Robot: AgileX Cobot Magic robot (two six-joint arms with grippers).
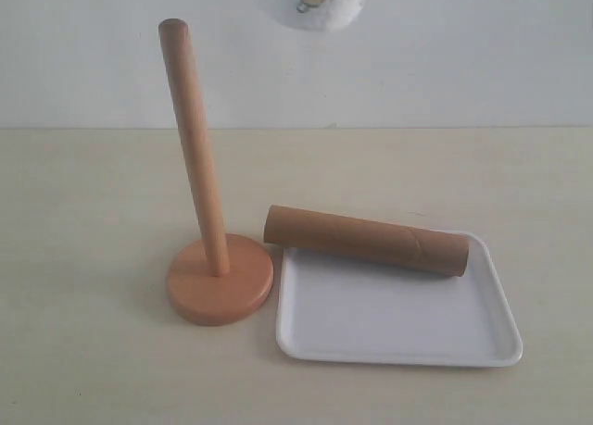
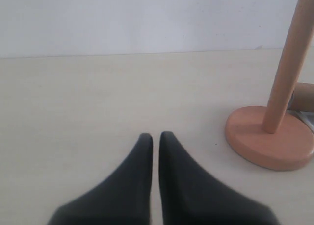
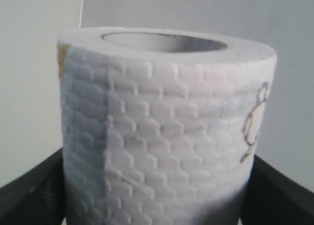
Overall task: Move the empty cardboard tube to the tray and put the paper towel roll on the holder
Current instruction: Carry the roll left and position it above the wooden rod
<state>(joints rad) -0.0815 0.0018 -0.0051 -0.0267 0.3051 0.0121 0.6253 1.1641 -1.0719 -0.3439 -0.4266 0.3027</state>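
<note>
The holder (image 1: 195,147) stands upright on the table, its post bare. The empty cardboard tube (image 1: 366,240) lies across the far side of the tray (image 1: 398,328), one end sticking out past the rim towards the holder's base. The paper towel roll (image 3: 162,127) fills the right wrist view, with my right gripper (image 3: 157,198) shut on it, dark fingers (image 3: 29,190) on both sides. The exterior view shows only the roll's underside (image 1: 320,4), high up at the top edge. My left gripper (image 2: 155,135) is shut on nothing, low over the table beside the holder (image 2: 284,87).
The pale table (image 1: 93,212) meets a plain white wall behind. In the left wrist view the tube's end (image 2: 305,95) and a sliver of the tray (image 2: 306,118) show behind the holder's post.
</note>
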